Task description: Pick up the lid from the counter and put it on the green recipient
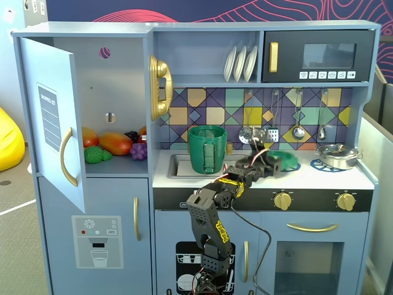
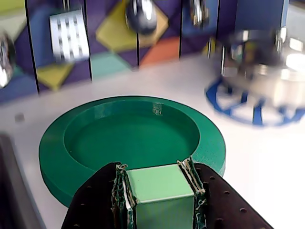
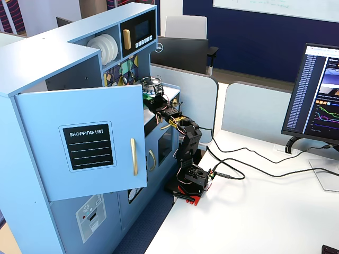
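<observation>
The green lid (image 2: 66, 148) is a flat round disc lying at or just above the white counter (image 2: 267, 167); I cannot tell which. My gripper (image 2: 156, 168) is shut on its light-green bar handle (image 2: 159, 191), one jaw on each side. In a fixed view the gripper (image 1: 270, 161) holds the lid (image 1: 288, 163) right of the tall dark-green pot (image 1: 207, 149), which stands upright by the sink (image 1: 177, 165), about a lid's width away. In another fixed view the gripper (image 3: 158, 102) reaches over the counter and the lid is mostly hidden.
A shiny silver pot (image 1: 336, 155) sits on a blue burner ring (image 1: 318, 164) to the right, blurred in the wrist view (image 2: 267, 71). Utensils (image 1: 298, 130) hang on the tiled back wall. The fridge door (image 1: 52, 123) stands open at the left, with toy fruit (image 1: 113, 144) inside.
</observation>
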